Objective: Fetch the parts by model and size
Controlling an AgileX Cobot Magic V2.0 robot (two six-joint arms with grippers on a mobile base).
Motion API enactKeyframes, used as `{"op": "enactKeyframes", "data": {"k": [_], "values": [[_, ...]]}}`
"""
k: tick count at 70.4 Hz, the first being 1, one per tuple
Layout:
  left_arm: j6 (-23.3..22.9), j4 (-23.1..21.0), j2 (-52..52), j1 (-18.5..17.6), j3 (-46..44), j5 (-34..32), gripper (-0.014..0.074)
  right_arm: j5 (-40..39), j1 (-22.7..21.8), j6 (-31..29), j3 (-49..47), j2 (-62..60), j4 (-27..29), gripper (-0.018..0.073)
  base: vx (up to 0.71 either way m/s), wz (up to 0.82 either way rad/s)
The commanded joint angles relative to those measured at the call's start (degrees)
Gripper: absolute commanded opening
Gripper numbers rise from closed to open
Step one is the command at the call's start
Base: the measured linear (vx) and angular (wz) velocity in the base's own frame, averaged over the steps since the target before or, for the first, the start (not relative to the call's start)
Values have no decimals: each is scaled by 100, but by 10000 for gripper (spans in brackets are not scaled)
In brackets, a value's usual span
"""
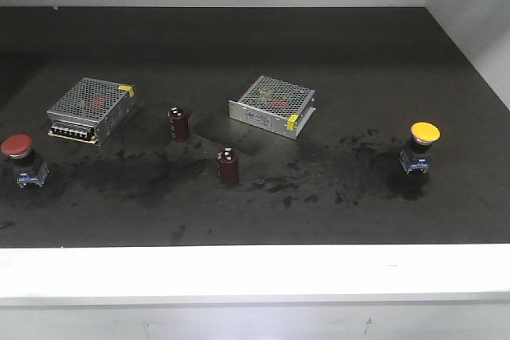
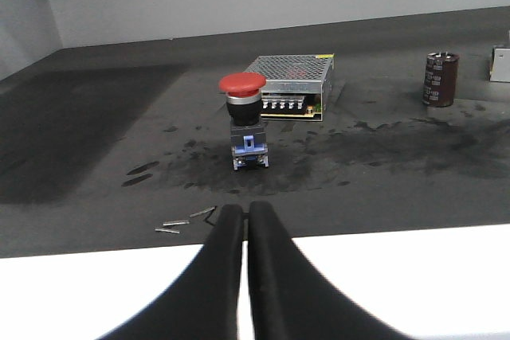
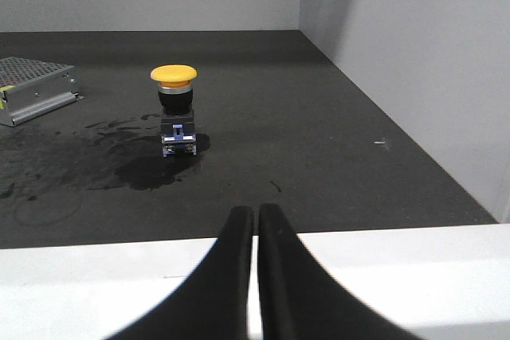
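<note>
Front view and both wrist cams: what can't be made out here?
Front view: neither arm is in frame.
Red switch and yellow switch: any model or size markings are too small, wrist views.
Mesh box by the yellow switch: cut by the left edge in the right wrist view; side label too small to read in the front view.

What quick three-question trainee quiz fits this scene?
1. True or false: the red-capped switch lies tipped on its side.
2. How many maroon cylinders show in the front view? A) one B) two C) three
3. Which arm's gripper faces the yellow-capped switch?

Key: 1. False, it stands upright. 2. B. 3. The right gripper.
</note>
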Motion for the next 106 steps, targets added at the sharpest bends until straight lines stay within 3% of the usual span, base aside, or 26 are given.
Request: {"op": "enactKeyframes", "data": {"k": [1, 15, 28, 36, 39, 56, 71, 84, 95, 106], "values": [[-16, 4, -67, 7, -17, -452, -7, -445, -43, -29, 21, -56, -98, -5, 0, 0], [-41, -92, -67, 7, -17, -879, -7, -644, -43, -29, 21, -56, -4, -5, 0, 0], [-83, -197, -67, 7, -17, -2671, -7, -1541, -43, -29, 10, -56, -40, -5, 0, 0], [-417, -197, -62, 7, -86, -3732, -7, -2544, -43, -29, -35, -56, -28, -5, 0, 0], [-536, -197, -51, 7, -169, -3782, -7, -2768, -43, -29, -134, -56, -28, -5, 0, 0], [-706, -190, 510, 7, -1821, -2338, -7, -2265, -43, -29, -1535, 556, -12, -5, 0, 0], [-667, -190, 1701, 7, -3690, -963, -6, -2220, -43, -29, -3006, 1929, -30, -5, 0, 0], [-662, -186, 2821, 7, -4759, 367, 0, -1814, -43, -29, -3975, 3203, -30, -5, 0, 0], [-662, -186, 3571, 7, -4965, 614, 29, -1577, -43, -29, -4200, 3976, -11, -2, 0, 0], [-661, -186, 4022, 7, -4965, 750, 120, -1396, -43, -4, -4194, 4427, 0, 29, 0, 0]]}}
